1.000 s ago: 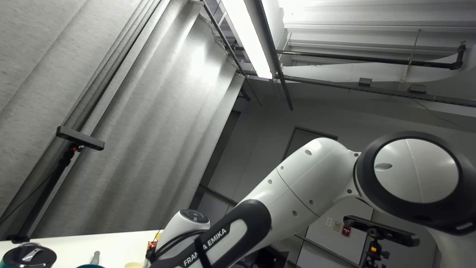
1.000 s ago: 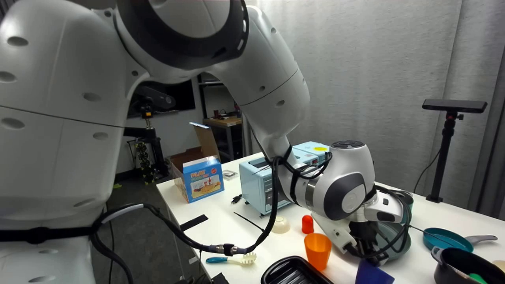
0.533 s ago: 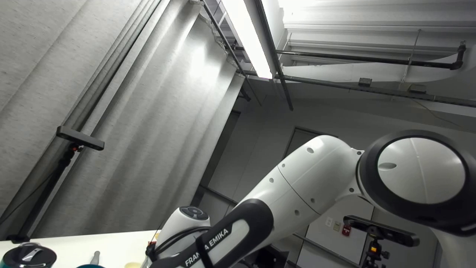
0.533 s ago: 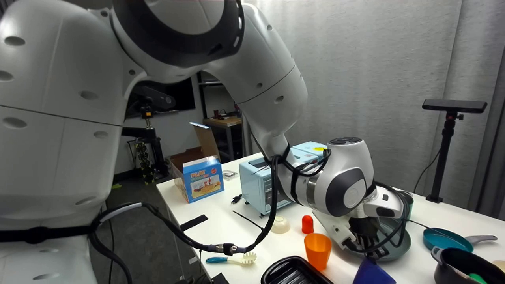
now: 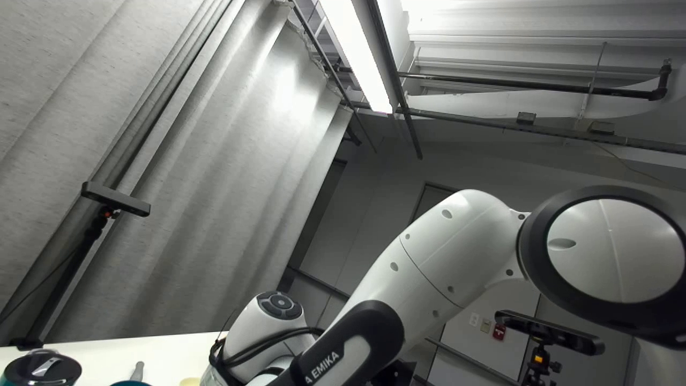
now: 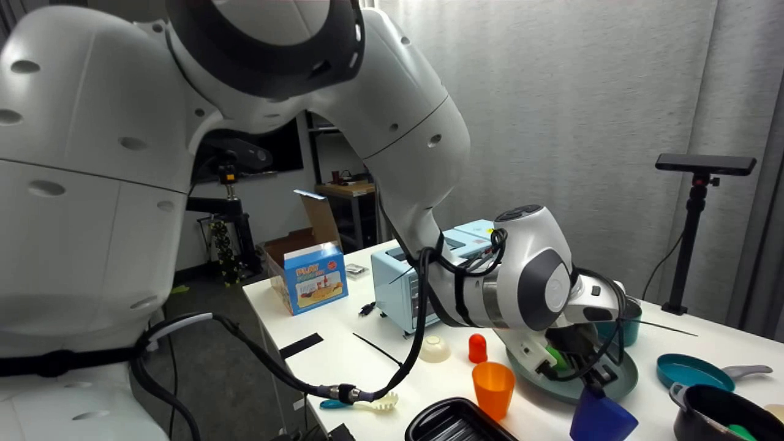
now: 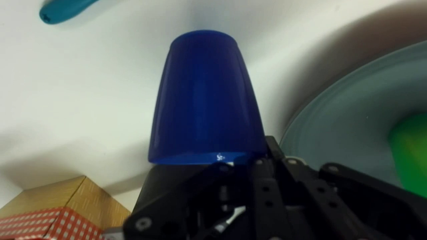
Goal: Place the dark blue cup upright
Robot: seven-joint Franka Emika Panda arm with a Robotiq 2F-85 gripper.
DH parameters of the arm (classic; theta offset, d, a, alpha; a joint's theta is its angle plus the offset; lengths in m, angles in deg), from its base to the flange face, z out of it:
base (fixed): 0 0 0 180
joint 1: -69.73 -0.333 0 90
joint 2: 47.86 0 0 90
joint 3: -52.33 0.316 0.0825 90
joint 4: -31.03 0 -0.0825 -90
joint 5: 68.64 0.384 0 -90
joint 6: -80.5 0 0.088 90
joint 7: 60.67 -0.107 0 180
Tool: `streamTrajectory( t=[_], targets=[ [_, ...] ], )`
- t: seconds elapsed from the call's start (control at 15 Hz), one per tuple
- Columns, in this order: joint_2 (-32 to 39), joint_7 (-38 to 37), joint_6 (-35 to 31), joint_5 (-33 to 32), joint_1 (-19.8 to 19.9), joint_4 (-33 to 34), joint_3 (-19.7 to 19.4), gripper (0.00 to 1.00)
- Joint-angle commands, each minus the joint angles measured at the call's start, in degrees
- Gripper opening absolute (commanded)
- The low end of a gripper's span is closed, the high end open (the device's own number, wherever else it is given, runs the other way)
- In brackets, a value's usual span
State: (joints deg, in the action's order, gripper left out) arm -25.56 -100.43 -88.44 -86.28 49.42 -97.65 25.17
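The dark blue cup (image 7: 206, 100) fills the middle of the wrist view, with its wide rim toward me and its narrow base pointing away. My gripper (image 7: 267, 155) is shut on the cup's wall at one side of the rim. One finger lies outside the wall; the tip of the other is hidden by the cup. In an exterior view the cup (image 6: 603, 419) hangs tilted below my gripper (image 6: 600, 373), partly cut off by the lower frame edge. I cannot tell whether its base touches the table. Cup and gripper are out of sight in an exterior view showing mostly curtain and ceiling.
A grey-green pan (image 6: 625, 383) with a green object (image 7: 412, 153) lies beside the gripper. An orange cup (image 6: 493, 389), a black tray (image 6: 456, 422), a dark pot (image 6: 704, 419) and a teal pan (image 6: 692, 372) stand around. A gingham box (image 7: 53, 206) shows in the wrist view.
In an exterior view the gripper and the held cup have moved right and slightly up, and their tilt has changed. The wrist has turned, and the green object in the pan has come into view.
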Motion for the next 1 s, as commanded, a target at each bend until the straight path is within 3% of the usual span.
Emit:
streamTrajectory(
  t=[0.0,0.6,0.93],
  targets=[
    [1.96,-8.74,-4.16,-6.62,-8.70,0.50,-9.43,0.01],
    [4.75,-18.67,-6.81,-9.20,-24.04,-2.05,-23.46,0.01],
    [9.46,-20.38,-14.65,-8.07,-31.44,-4.90,-30.48,0.01]
  ],
)
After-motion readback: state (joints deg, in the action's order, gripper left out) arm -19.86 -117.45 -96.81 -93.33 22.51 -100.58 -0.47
